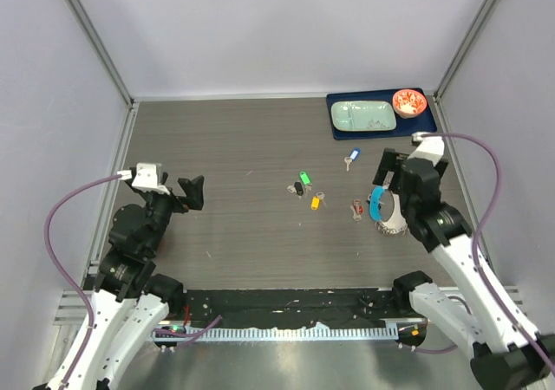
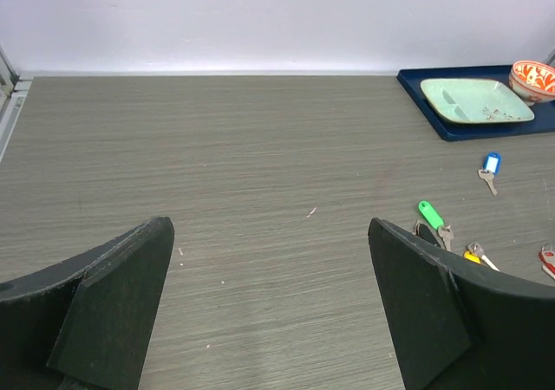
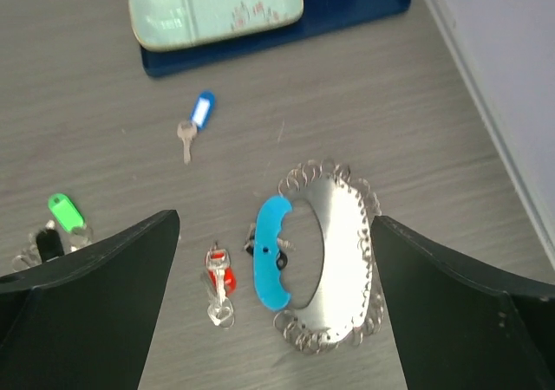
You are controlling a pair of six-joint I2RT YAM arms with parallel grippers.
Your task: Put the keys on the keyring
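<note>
Top camera looks down from behind; wrist cameras sit lower, the right closest; all share the blue-tagged key (image 1: 352, 155).

no readable text, labels, brands, numbers or signs on anything

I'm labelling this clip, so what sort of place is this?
Likely a robotics lab test cell: a wood-grain table walled by plain white panels on aluminium posts, robot arms bolted at its edge, keys scattered on it.

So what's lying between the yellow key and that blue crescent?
The red key, as the top view shows. It lies close beside the crescent and farther from the yellow key.
</note>
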